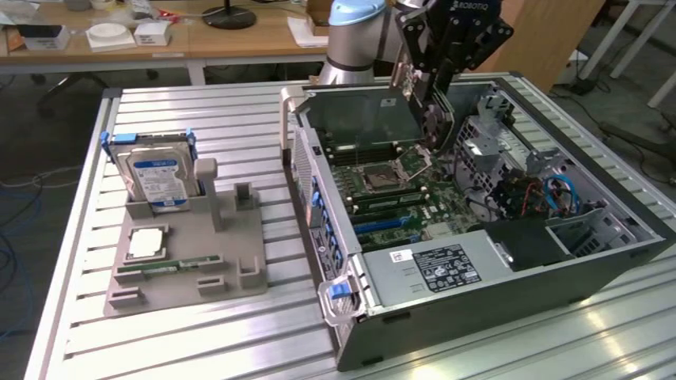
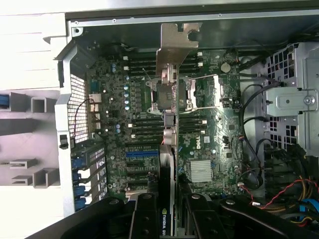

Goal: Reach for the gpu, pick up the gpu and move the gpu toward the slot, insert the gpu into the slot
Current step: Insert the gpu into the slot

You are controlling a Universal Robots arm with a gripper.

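My gripper (image 1: pixel 423 111) is shut on the gpu (image 1: pixel 354 119), a flat dark card that hangs on edge above the open computer case (image 1: pixel 507 297). From the wrist, the gpu (image 2: pixel 169 149) appears edge-on between my fingers (image 2: pixel 144 214), and its silver bracket (image 2: pixel 177 45) is at the far end. The card hovers over the green motherboard (image 2: pixel 209 144), above the processor socket (image 1: pixel 382 176). The slot (image 2: pixel 142 153) is one of the parallel blue and black strips, off to one side of the card's edge. In the exterior view the slot (image 1: pixel 382 225) lies nearer the front than the card.
A grey fixture (image 1: pixel 185 261) on the slatted table at the exterior view's left holds a hard drive (image 1: pixel 158 178), a processor (image 1: pixel 146 241) and a green memory stick (image 1: pixel 169 267). Coloured cables (image 1: pixel 549 194) and a metal drive cage (image 1: pixel 486 134) fill the case's right side.
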